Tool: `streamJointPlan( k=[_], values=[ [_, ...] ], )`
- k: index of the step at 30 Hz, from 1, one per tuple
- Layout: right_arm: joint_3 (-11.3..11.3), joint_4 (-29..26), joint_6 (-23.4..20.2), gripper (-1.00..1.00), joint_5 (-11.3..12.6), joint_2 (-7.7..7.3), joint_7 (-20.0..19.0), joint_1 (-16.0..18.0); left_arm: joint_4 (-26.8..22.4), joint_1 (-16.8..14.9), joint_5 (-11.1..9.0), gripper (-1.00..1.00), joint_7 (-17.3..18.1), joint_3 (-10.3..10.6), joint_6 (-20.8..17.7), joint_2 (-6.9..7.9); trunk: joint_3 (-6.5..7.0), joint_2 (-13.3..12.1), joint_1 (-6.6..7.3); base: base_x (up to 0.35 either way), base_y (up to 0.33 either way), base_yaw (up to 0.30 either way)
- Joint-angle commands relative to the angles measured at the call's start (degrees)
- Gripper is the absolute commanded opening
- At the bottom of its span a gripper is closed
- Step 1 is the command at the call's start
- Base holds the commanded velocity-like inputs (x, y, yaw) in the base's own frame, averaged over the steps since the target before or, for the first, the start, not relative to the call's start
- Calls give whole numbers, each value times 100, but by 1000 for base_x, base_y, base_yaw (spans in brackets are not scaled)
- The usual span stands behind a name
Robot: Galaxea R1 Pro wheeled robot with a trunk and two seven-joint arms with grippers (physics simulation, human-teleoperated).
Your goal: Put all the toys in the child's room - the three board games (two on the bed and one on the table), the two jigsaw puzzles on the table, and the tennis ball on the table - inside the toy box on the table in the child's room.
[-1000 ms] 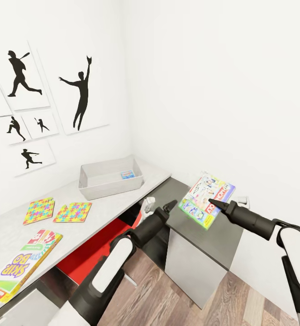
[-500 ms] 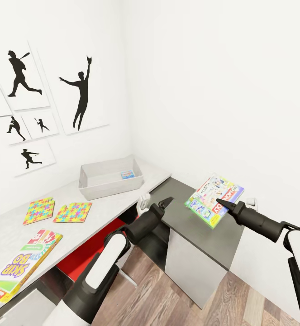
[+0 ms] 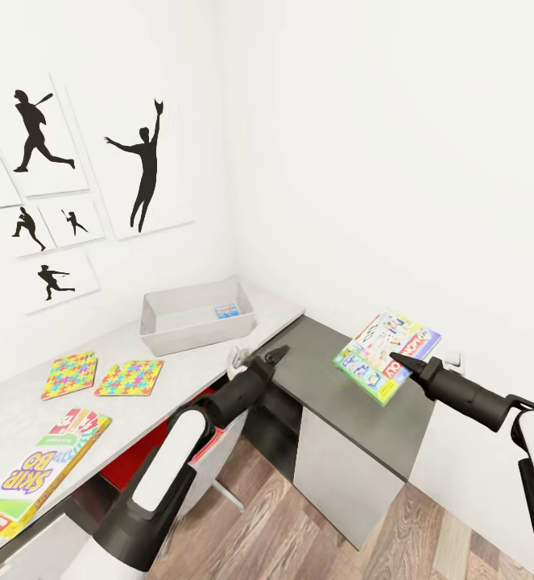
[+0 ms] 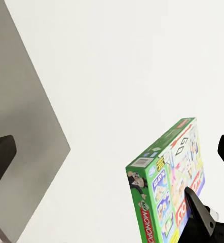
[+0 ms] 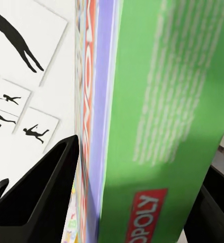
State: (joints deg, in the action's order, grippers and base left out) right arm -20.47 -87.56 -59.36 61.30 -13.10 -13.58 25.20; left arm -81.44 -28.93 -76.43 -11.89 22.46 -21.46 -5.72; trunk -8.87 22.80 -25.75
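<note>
- Monopoly box (image 3: 388, 354) is gripped by the right claw (image 3: 402, 362) and held in the air, tilted, above the dark cabinet (image 3: 355, 403) at the desk's (image 3: 25, 403) end.
- In the right wrist view the box's green edge (image 5: 162, 121) is pinched between the two black fingers (image 5: 41, 197).
- Left claw (image 3: 276, 354) is seen apart from the Monopoly box, over the cabinet's near-desk edge, holding nothing; its fingers (image 4: 0, 157) are spread wide in the left wrist view, with the Monopoly box (image 4: 168, 187) between them but farther off, not touched.
- Toy box (image 3: 170, 326) is placed on the desk, toward the room corner; a small blue box (image 3: 227, 310) lies inside it.
- Two puzzles (image 3: 69, 374) (image 3: 130, 377) lie flat on the desk, just beside each other, nearer the camera than the toy box.
- Skip-Bo box (image 3: 37, 471) lies flat on the desk, at its near edge, well apart from the toy box.
- Athlete posters (image 3: 142, 165) are hung on the wall behind the desk.
- Wood floor (image 3: 299, 532) is seen below the cabinet.
</note>
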Motion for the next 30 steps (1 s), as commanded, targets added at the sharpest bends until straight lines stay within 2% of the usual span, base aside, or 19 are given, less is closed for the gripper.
streamJointPlan(
  k=[1,4,5,10,14,17,21,24,25,26,30],
  values=[
    [-8,0,-25,-100,-58,0,-58,6,-11,-4,-62,100,-52,-3,-12,0,-12,12,-4,0,0,0],
    [-13,-83,-37,-100,-53,-11,-62,0,-301,84,-68,100,-215,-224,-50,135,-12,12,-4,0,0,0],
    [-13,-83,-37,-100,-53,-11,-62,0,-301,84,-68,100,-215,-224,-50,135,-12,12,-4,0,0,0],
    [-20,-280,-64,-100,-50,-26,-65,-20,-777,282,-91,100,-382,-657,-223,407,-12,12,-4,0,0,0],
    [-19,-351,-64,-100,-36,-29,-65,-34,-878,320,-101,100,-395,-788,-352,478,-12,12,-4,0,0,0],
    [-19,-433,-64,-100,-8,-43,-66,-32,-987,327,-113,100,-391,-931,-588,551,-10,12,-4,0,0,0],
    [-21,-461,-64,-100,2,-47,-66,-33,-1026,314,-125,100,-316,-993,-758,580,4,12,-4,0,0,0],
    [-23,-475,-64,-100,3,-50,-66,-37,-1046,306,-134,100,-218,-1144,-1001,602,21,12,-4,0,0,0],
    [-24,-478,-64,-100,4,-50,-66,-36,-1050,307,-138,100,-193,-1229,-1106,606,27,12,-4,0,0,0],
    [-32,-490,-64,-100,6,-54,-66,-26,-1061,315,-438,100,-130,-1897,-1939,614,28,12,-4,0,0,0],
    [-34,-490,-64,-100,5,-53,-66,-17,-1062,322,-675,100,-134,-2163,-2218,619,32,12,-4,0,0,2]
  ],
)
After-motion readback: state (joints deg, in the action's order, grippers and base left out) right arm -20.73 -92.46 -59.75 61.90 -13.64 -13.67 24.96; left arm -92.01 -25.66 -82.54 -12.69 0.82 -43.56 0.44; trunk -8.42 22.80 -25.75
